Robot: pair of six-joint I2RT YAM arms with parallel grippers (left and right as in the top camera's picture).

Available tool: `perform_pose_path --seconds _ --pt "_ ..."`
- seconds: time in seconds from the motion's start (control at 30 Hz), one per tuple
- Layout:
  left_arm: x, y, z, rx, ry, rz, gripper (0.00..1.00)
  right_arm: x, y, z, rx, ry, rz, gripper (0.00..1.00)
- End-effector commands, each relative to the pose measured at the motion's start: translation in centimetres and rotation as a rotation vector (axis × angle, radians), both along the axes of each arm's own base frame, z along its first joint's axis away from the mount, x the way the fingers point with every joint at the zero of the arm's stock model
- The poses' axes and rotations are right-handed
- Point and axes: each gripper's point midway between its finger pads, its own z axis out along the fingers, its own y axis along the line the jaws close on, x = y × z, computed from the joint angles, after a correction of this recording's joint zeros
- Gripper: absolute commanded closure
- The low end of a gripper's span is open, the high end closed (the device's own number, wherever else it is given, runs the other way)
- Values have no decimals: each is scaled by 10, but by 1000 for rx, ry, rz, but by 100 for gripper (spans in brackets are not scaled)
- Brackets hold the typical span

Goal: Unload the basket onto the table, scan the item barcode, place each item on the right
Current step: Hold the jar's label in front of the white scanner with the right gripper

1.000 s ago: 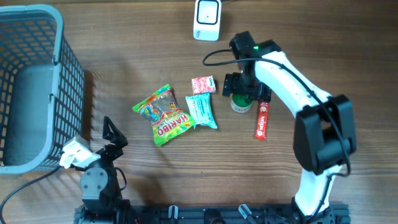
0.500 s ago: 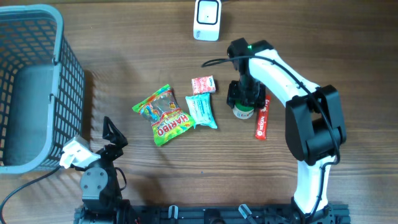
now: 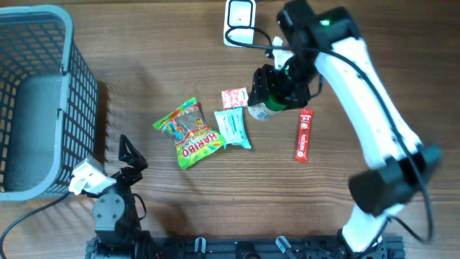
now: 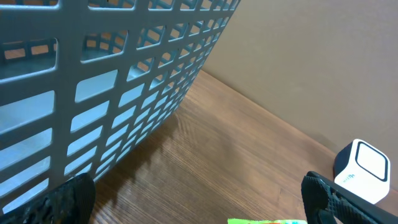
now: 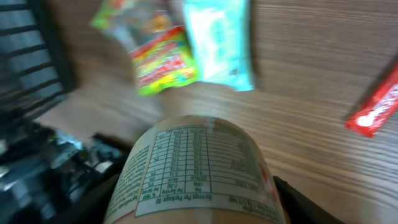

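My right gripper (image 3: 277,90) is shut on a small bottle (image 3: 261,110) with a white label and holds it off the table, tilted, between the snack packets and the red bar. In the right wrist view the bottle (image 5: 196,168) fills the space between my fingers, its nutrition table facing the camera; no barcode shows. The white barcode scanner (image 3: 239,14) stands at the far edge of the table, and it also shows as the scanner (image 4: 364,171) in the left wrist view. My left gripper (image 3: 131,155) rests open at the near left, holding nothing (image 4: 202,208).
A grey basket (image 3: 39,101) fills the left side, close to the left gripper (image 4: 93,81). On the table lie a Haribo bag (image 3: 188,134), a teal packet (image 3: 233,128), a small red-and-white packet (image 3: 235,97) and a red bar (image 3: 304,134).
The right gripper closed on the bottle and lifted it off the table, carrying it left and tilting it. The right arm swung toward the far edge. The left arm stayed still.
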Motion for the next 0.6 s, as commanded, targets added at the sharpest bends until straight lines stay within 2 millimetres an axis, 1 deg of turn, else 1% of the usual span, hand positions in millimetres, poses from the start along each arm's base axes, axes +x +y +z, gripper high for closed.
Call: perform_pose_path --seconds 0.0,0.1,0.13,0.23,0.3,0.33,0.37,0.43,0.47,0.5,0.57 --pt "-1 4 -2 11 5 19 0 -28 12 60 153 -65 -25 38" --pt "-1 4 -2 11 5 19 0 -42 10 84 206 -95 -47 38" --pt "-1 4 -2 11 5 19 0 -45 9 89 212 -102 -54 39" --pt "-1 4 -2 11 5 19 0 -49 7 96 220 -118 -61 40" --pt "-1 4 -2 11 5 19 0 -47 4 93 199 -128 -68 41" --pt "-1 4 -2 11 5 19 0 -39 -2 89 153 -163 -83 42" --pt "-1 4 -2 11 5 19 0 -26 -9 84 98 -221 -104 42" --pt "-1 4 -2 11 5 19 0 9 -29 78 -37 -367 -184 43" --pt "-1 4 -2 11 5 19 0 23 -34 79 -70 -420 -224 44" --pt "-1 4 -2 11 5 19 0 41 -36 82 -83 -495 -248 46" --pt "-1 4 -2 11 5 19 0 68 -29 88 -60 -593 -272 46"
